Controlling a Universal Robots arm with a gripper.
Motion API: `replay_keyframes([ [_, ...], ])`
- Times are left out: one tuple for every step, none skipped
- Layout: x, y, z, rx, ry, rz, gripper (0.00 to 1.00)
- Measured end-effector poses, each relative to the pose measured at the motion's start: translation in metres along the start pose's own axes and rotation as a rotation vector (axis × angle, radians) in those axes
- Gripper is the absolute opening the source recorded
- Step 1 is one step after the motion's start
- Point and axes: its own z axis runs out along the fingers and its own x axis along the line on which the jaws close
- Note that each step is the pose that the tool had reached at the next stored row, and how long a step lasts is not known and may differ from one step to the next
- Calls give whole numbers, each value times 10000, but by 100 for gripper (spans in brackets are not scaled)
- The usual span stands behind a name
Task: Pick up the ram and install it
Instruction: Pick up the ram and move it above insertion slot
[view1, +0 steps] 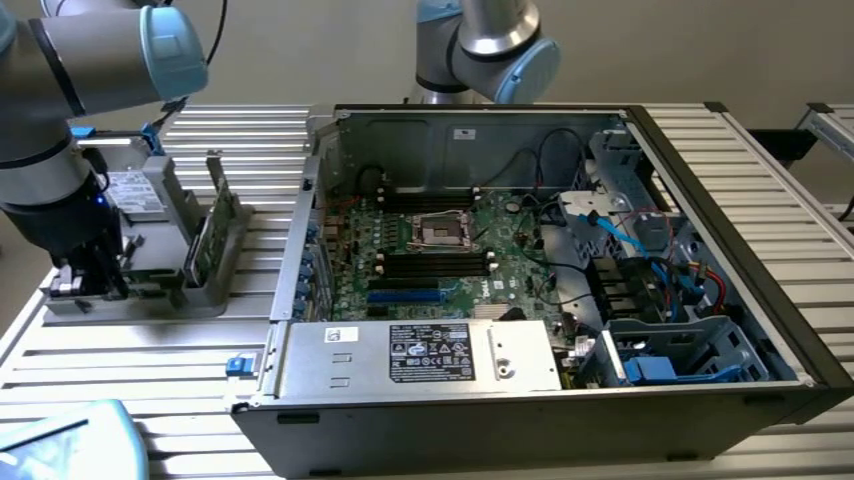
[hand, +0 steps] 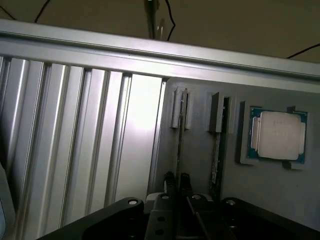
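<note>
Closest to the lens in the wrist view, the gripper (hand: 177, 182) has its two dark fingertips (hand: 170, 181) set one on each side of the thin edge of the ram (hand: 180, 135); the pincer is closed on the stick. The ram stands on edge in a grey holder (hand: 197, 150), its far end seated in a small bracket. Just beside it, a second memory stick (hand: 217, 155) stands parallel to it. Beyond that, a processor chip (hand: 277, 135) lies flat in a recess of the same holder. The holder rests on a table (hand: 100, 150) of aluminium slats.

At the exterior view's left edge the arm (view1: 54, 150) reaches down, with the gripper low at the holder. A silver drive (view1: 134, 195) stands just above it in the frame. The open computer case (view1: 738, 235) sits from the centre to the exterior view's right, well apart from the gripper. The motherboard (view1: 441, 255) lies on its floor, and a labelled power supply (view1: 427, 355) is at its lower edge.
</note>
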Motion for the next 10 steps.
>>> replay_keyframes([
  [0, -1, -9, -5, 2, 0, 14],
  [0, -2, -18, -12, 5, 1, 14],
  [0, -2, -25, -16, 9, 1, 14],
  [0, -3, -31, -23, 14, 2, 14],
  [0, -3, -39, -32, 20, 3, 14],
  [0, -3, -46, -41, 27, 4, 14],
  [0, -3, -55, -52, 34, 5, 14],
  [0, -2, -64, -63, 41, 6, 14],
  [-1, -2, -75, -74, 47, 7, 14],
  [-1, -1, -88, -85, 53, 8, 14],
])
